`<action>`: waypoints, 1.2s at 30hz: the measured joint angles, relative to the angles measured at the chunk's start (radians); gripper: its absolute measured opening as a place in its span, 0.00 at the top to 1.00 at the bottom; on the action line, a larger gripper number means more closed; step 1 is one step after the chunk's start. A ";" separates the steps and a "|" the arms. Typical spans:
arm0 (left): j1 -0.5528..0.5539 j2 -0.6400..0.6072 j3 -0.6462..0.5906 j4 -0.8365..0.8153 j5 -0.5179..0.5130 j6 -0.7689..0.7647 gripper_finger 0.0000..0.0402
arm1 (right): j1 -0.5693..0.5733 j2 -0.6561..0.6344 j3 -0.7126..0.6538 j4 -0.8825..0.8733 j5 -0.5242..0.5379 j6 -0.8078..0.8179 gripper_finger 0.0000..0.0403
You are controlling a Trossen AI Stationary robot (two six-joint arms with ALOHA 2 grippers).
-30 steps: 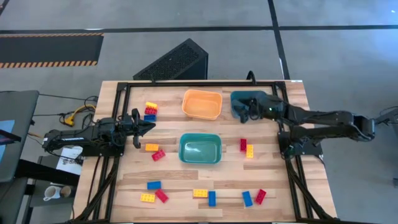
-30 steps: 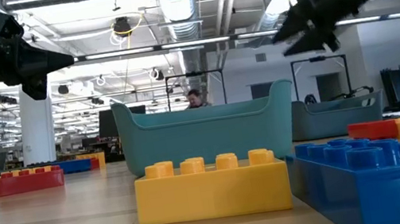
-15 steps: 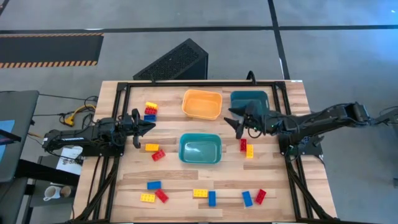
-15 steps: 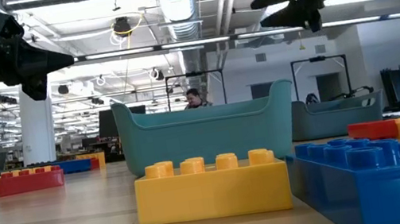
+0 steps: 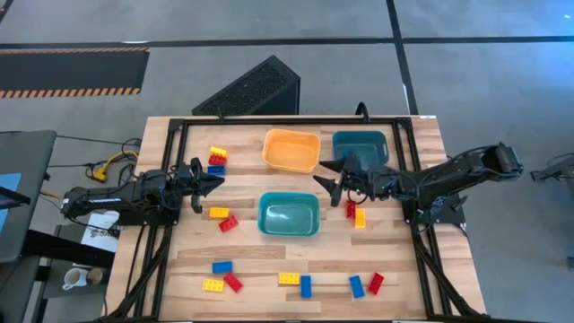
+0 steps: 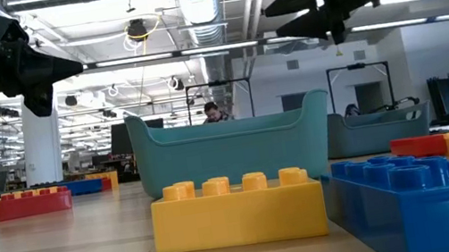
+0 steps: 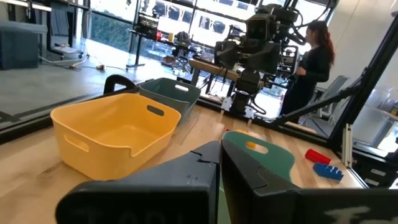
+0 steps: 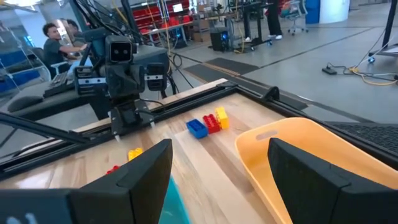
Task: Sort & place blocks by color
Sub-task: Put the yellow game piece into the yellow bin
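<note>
Red, yellow and blue blocks lie flat and scattered on the wooden table: a cluster (image 5: 217, 160) far left, a yellow and red pair (image 5: 223, 218), a red and yellow pair (image 5: 355, 213), and several (image 5: 296, 283) along the near edge. My right gripper (image 5: 325, 175) (image 8: 219, 149) is open and empty, hovering between the orange bin (image 5: 291, 150) and the teal bin (image 5: 289, 214). My left gripper (image 5: 212, 180) (image 7: 219, 152) is shut and empty, waiting at the table's left side near the block cluster.
A dark teal bin (image 5: 360, 144) stands at the far right beside the orange bin. A black frame (image 5: 269, 121) borders the table. In the low view a yellow block (image 6: 238, 210) and a blue block (image 6: 426, 198) sit close. People show in the room behind.
My right gripper has swung from over the dark teal bin toward the table's left and slightly toward the near edge, and now hovers between the orange and teal bins. No blocks have moved.
</note>
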 joint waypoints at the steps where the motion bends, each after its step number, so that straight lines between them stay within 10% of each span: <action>1: 0.000 0.000 0.000 0.000 0.000 -0.002 1.00 | -0.002 0.002 0.000 0.000 0.000 0.000 0.29; 36: 0.001 0.000 0.000 0.000 -0.001 0.058 1.00 | 0.000 0.003 0.000 0.043 -0.024 -0.023 0.29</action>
